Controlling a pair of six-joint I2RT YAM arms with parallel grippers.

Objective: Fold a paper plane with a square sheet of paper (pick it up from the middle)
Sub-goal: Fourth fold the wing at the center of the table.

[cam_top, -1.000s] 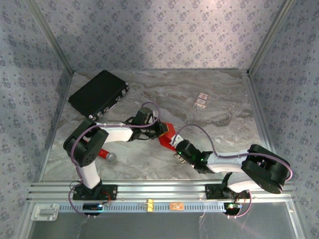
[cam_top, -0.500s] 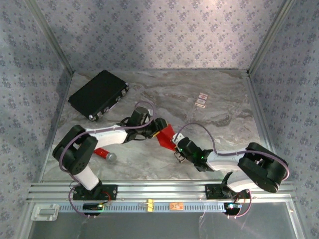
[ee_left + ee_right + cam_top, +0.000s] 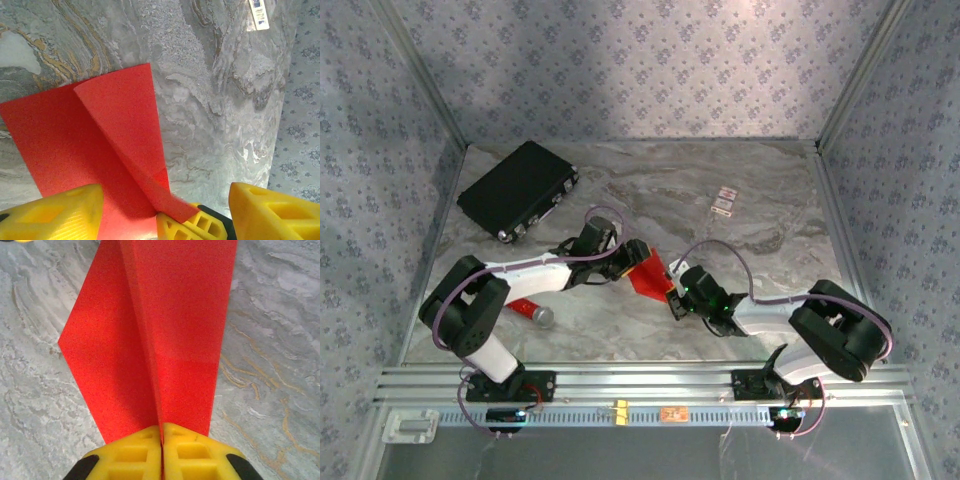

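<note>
The red paper plane [image 3: 647,273] lies low over the marble table's middle, a folded sheet with a centre crease and two wings [image 3: 175,315]. My right gripper [image 3: 161,436] is shut on the crease at its near end, with the wings spreading to either side. In the top view that gripper [image 3: 673,297] sits at the paper's lower right end. My left gripper [image 3: 636,257] is at the paper's upper left and stands open. Its yellow fingers [image 3: 55,212] straddle the paper [image 3: 115,125] without touching it. The right gripper's yellow fingertips [image 3: 187,227] show between them, pinching the paper's end.
A black case [image 3: 518,188] lies at the back left. A small red cylinder with a grey end [image 3: 530,310] lies near the left arm's base. Two small labels [image 3: 724,201] lie right of centre. Patterned walls and metal rails enclose the table.
My left gripper has opened and let go of the paper. The right gripper, still shut on the crease, has stayed about where it was.
</note>
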